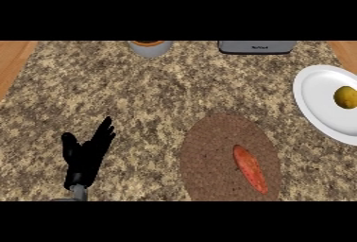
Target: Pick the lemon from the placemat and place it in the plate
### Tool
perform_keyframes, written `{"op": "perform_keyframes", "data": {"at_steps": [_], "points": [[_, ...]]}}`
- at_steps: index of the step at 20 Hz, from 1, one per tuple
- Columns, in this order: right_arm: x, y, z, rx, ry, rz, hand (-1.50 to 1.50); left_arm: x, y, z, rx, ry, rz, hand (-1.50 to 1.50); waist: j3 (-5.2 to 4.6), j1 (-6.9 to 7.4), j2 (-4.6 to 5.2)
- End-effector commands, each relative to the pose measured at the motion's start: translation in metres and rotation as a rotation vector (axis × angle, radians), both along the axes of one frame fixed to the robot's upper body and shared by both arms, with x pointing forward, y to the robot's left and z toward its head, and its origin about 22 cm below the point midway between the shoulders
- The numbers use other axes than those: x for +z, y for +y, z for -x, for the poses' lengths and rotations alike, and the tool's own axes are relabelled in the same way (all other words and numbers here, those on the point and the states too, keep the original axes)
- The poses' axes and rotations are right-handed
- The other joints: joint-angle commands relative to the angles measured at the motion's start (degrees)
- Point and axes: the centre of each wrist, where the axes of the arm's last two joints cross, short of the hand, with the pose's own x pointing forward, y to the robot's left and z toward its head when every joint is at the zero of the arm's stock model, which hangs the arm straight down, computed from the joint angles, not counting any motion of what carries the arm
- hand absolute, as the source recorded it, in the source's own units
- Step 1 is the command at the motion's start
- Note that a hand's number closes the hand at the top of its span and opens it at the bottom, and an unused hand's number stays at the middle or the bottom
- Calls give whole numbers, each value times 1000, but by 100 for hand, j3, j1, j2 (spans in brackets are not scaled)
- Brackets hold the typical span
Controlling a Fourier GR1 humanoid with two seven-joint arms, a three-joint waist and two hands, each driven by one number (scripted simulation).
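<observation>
Lemon (pixel 346 96) sat in the plate (pixel 315 109) at far right, off the placemat (pixel 209 156), where only a carrot (pixel 250 168) lay. My left hand (pixel 87 153) rested, fingers relaxed; my right was unseen. I judged withdrawing slowly wisest.

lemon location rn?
Head view, far right: the lemon sits on the white plate, up and right of the placemat with the carrot.

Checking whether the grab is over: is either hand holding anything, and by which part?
Nothing is held. The left hand rests open; the right hand is out of view. The lemon lies on the plate.
</observation>
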Motion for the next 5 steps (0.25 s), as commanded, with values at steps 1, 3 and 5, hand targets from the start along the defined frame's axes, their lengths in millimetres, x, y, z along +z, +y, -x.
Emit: {"op": "perform_keyframes", "data": {"at_steps": [1,3,5], "points": [[-25,15,14,13,32,27,-150,-9,7,4,10,-14,-8,0,-7,-19,-8],[-12,1,28,23,35,31,-150,-14,-18,0,11,7,-20,0,-8,-35,-11],[-22,8,23,5,37,11,-150,12,20,4,17,5,-9,0,-1,11,-4]]}}
